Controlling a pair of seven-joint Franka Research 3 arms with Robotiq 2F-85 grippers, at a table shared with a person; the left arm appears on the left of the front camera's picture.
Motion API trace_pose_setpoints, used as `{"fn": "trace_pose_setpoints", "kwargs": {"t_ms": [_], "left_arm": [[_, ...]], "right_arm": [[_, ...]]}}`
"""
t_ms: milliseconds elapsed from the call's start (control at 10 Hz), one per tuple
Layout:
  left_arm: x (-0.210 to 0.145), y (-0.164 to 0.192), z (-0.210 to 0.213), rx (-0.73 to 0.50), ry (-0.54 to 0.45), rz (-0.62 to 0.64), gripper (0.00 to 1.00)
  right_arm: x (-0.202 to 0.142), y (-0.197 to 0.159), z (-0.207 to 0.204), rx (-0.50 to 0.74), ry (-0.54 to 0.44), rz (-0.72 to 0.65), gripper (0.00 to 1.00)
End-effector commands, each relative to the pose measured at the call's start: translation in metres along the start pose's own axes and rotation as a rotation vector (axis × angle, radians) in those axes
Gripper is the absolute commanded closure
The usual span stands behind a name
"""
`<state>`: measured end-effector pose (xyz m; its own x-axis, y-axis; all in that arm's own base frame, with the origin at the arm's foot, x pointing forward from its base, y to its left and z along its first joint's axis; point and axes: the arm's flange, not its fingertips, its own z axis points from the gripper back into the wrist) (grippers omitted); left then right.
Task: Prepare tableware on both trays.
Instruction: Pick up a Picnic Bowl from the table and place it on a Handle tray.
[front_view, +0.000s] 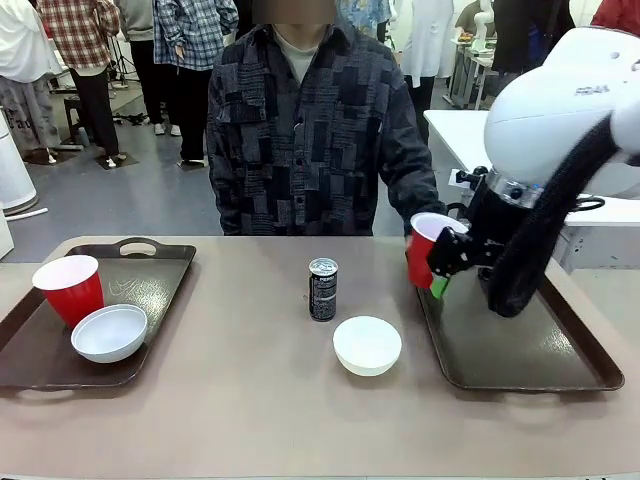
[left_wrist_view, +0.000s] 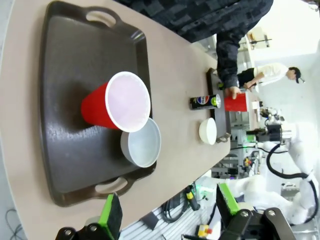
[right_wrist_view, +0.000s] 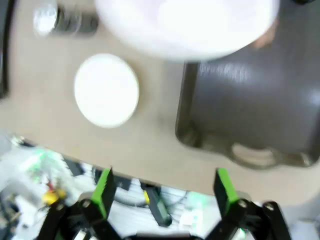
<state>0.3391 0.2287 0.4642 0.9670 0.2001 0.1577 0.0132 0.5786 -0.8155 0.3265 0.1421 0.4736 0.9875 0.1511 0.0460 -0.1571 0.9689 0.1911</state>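
While the left tray (front_view: 160, 270) already carries a cup (front_view: 70, 288) and a bowl (front_view: 110, 333) touching each other, the right tray (front_view: 520, 350) has nothing on it but a second cup (front_view: 426, 250) at its far left corner, so the step in hand looks like stocking the right side. A person's hand (left_wrist_view: 231, 92) is at that cup from the far side. The right tool (right_wrist_view: 163, 176) hovers just beside it, released, pads wide apart with nothing between them. In the blurred right wrist view the cup's white mouth sits ahead of the fingers, not inside them. Whether the cup stands on the tray or the hand holds it just above, I cannot tell. The left tool (left_wrist_view: 168, 197) looks down on the left tray, also released and empty. A can (front_view: 322, 288) stands upright mid-worktop and a second bowl (front_view: 367, 344) rests just in front of it, near the right tray's left rim; both are off the trays. By my judgement the left tray lacks a can, and the right one lacks a bowl and a can. Next, the right tool needs either to close around the cup's wall or to drop to the loose bowl, pinch its rim and lift it over the raised tray edge without nudging the cup.
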Motion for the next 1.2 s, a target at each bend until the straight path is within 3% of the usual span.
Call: {"fn": "trace_pose_setpoints", "kwargs": {"t_ms": [0, 300, 700, 900, 1100], "left_arm": [[0.0, 0.001, 0.001, -0.009, -0.019, -0.01, 0.0], [0.0, 0.001, 0.001, -0.009, -0.019, -0.01, 0.0], [0.0, 0.001, 0.001, -0.009, -0.019, -0.01, 0.0], [0.0, 0.001, 0.001, -0.009, -0.019, -0.01, 0.0], [0.0, 0.001, 0.001, -0.009, -0.019, -0.01, 0.0]], "right_arm": [[-0.091, 0.001, 0.042, -0.005, 0.009, 0.138, 0.0], [-0.094, 0.002, 0.031, -0.005, 0.073, 0.148, 0.0], [-0.081, 0.0, 0.027, 0.025, 0.076, 0.115, 0.0], [-0.048, 0.002, 0.012, 0.011, -0.023, 0.026, 0.0], [0.001, 0.006, -0.022, -0.01, -0.033, -0.044, 0.0]]}}
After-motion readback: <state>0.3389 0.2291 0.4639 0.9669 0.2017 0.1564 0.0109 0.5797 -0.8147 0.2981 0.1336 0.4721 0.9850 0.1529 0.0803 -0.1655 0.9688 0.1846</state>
